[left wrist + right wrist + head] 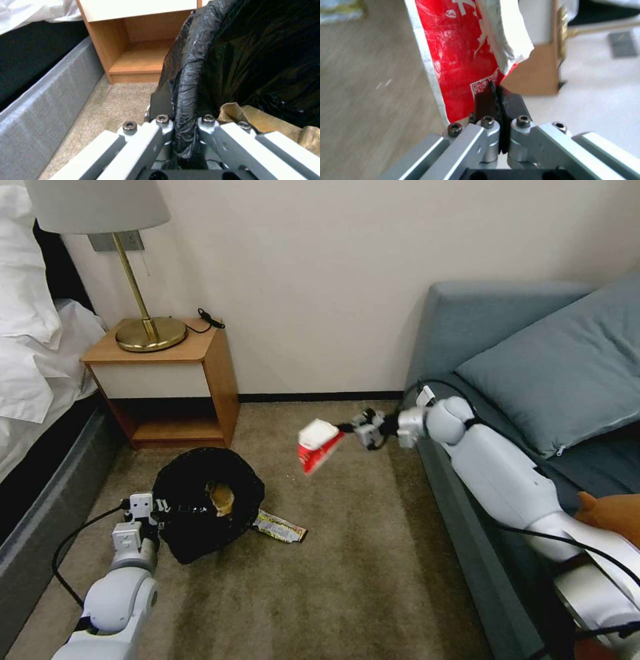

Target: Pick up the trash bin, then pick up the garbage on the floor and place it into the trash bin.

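The right gripper (pixel 348 429) pinches a crinkly red-white packet (pixel 318 445) by one edge, its long axis hanging slantwise beyond the fingertips. The left gripper (pixel 165 508) clamps the bin's (pixel 203 503) bag-wrapped rim; crumpled brown paper (pixel 220 498) lies inside.

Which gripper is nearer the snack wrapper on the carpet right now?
Left. The left gripper grips the trash bin rim beside the snack wrapper; the right gripper holds the red-white packet above, farther off.
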{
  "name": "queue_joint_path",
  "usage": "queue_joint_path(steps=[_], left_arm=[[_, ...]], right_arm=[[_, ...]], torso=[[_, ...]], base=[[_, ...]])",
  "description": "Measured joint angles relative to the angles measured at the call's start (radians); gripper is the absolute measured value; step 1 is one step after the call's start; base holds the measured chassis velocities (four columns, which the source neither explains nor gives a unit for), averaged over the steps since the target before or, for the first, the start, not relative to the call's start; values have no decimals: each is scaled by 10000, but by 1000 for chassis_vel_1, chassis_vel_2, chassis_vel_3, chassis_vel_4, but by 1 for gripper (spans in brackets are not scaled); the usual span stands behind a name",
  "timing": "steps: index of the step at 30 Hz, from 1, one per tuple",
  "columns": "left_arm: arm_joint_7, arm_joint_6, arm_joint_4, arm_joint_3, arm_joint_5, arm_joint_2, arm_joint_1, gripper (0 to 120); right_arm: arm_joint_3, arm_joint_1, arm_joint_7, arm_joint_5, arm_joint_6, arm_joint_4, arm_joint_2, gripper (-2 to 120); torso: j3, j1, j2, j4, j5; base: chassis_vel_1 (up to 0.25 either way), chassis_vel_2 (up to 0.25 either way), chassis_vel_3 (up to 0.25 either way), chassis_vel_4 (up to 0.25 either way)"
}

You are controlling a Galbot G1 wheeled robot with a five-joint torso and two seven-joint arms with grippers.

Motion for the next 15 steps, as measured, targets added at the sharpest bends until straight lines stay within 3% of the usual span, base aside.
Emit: queue_joint_path(steps=[7,11,15], left_arm=[[-12,64,-31,70,27,-2,-109,1],[-19,72,23,138,123,-63,-137,1],[-28,105,20,206,176,-142,-178,1]], right_arm=[[-882,164,350,892,-534,551,388,0],[-1672,275,832,1623,-1138,944,974,0],[-1986,258,1052,1633,-1210,905,1425,0]], torso=[[0,0,1,-3,1],[-1,0,1,-1,0],[-1,-1,2,0,-1]], base=[[0,0,0,0],[0,0,0,0],[0,0,0,0]])
